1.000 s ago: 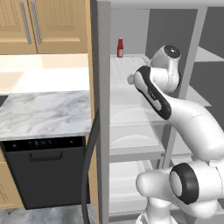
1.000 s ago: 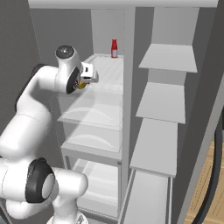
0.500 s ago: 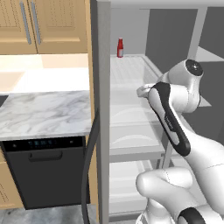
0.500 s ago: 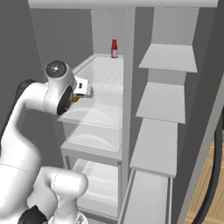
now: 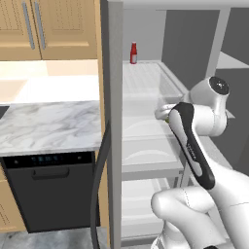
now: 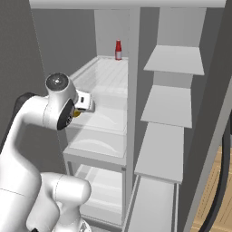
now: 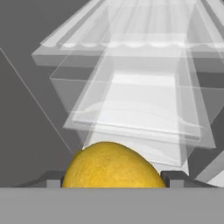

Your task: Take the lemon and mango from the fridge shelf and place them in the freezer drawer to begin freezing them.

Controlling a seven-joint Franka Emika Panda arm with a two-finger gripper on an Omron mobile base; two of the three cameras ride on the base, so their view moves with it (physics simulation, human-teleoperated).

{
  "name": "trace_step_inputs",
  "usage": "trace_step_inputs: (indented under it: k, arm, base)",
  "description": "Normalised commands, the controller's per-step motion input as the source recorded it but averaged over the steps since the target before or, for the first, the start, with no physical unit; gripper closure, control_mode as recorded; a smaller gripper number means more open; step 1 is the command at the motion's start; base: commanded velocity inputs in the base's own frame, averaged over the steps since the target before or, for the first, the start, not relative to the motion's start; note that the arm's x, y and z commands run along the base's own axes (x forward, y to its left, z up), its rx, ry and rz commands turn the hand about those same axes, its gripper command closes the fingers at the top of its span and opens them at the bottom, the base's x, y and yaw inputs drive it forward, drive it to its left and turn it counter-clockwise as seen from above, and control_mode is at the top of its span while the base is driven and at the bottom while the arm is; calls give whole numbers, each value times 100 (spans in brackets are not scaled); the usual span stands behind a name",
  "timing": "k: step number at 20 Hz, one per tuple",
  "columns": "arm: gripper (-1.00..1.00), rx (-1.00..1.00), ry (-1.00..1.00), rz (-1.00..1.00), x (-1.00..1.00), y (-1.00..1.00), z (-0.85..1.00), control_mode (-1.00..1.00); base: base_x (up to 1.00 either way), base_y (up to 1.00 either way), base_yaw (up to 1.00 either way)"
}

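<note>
Between the fingers [image 7: 113, 180] sits the pinched lemon [image 7: 113, 167], long axis spanning both.

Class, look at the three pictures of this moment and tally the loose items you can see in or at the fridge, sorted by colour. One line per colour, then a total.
Yellow: 1, the lemon, held in the gripper
Red: 1, the red bottle at the back of the fridge shelf
Total: 2
</note>
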Motion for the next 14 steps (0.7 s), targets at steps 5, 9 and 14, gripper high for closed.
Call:
trace_step_inputs:
  k: [5, 9, 14]
  arm:
    - [100, 3, 6, 0, -29, -1, -13, 100]
    - [100, 0, 0, 0, 0, 0, 0, 100]
    - [100, 0, 0, 0, 0, 0, 0, 100]
  base:
    - [-14, -1, 0]
    - [-84, 0, -1]
    - [-77, 0, -4]
